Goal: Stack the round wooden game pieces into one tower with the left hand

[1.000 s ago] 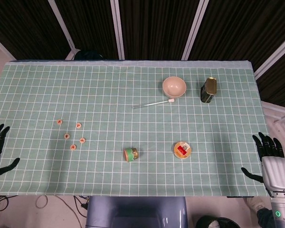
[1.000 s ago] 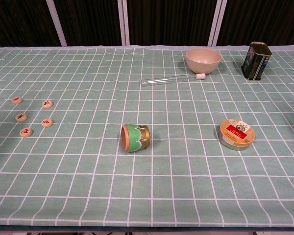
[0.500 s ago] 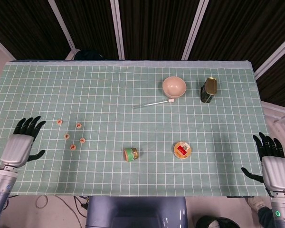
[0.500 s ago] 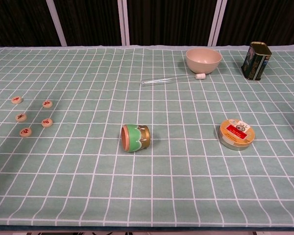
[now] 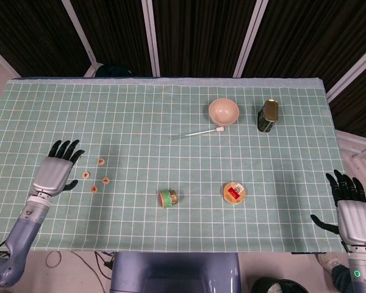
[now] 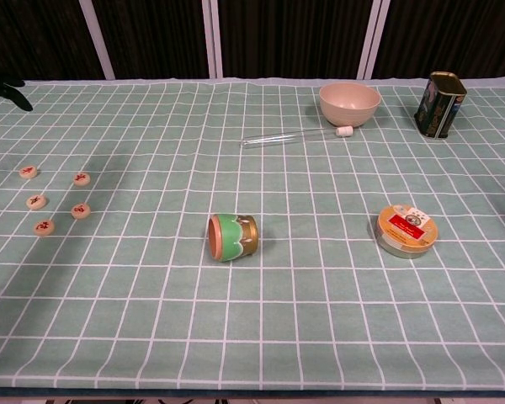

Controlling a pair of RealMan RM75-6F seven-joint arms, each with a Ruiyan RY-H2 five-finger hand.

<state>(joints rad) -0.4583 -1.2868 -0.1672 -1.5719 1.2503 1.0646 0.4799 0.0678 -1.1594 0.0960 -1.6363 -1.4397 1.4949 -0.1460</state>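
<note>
The round wooden game pieces (image 6: 55,201) lie flat and apart from one another in a loose cluster near the left side of the checked green tablecloth (image 5: 171,220), none stacked. In the head view the left hand (image 5: 56,168) hovers just left of the cluster with palm down and fingers spread, holding nothing, and it covers the leftmost piece, so only four show there. Half a second ago this hand was further out toward the table's left edge; it has moved in toward the pieces, which have not shifted. The chest view shows all five pieces but only the dark fingertips (image 6: 7,87) of that hand at the frame's left edge. The right hand (image 5: 349,207) hovers at the right table edge, fingers apart and empty, unchanged, and appears only in the head view. Further out, a green cup (image 6: 232,236) lies on its side, with a round tin (image 6: 405,231), a bowl (image 6: 349,103), a glass rod (image 6: 295,137) and a dark canister (image 6: 440,103) beyond.
</note>
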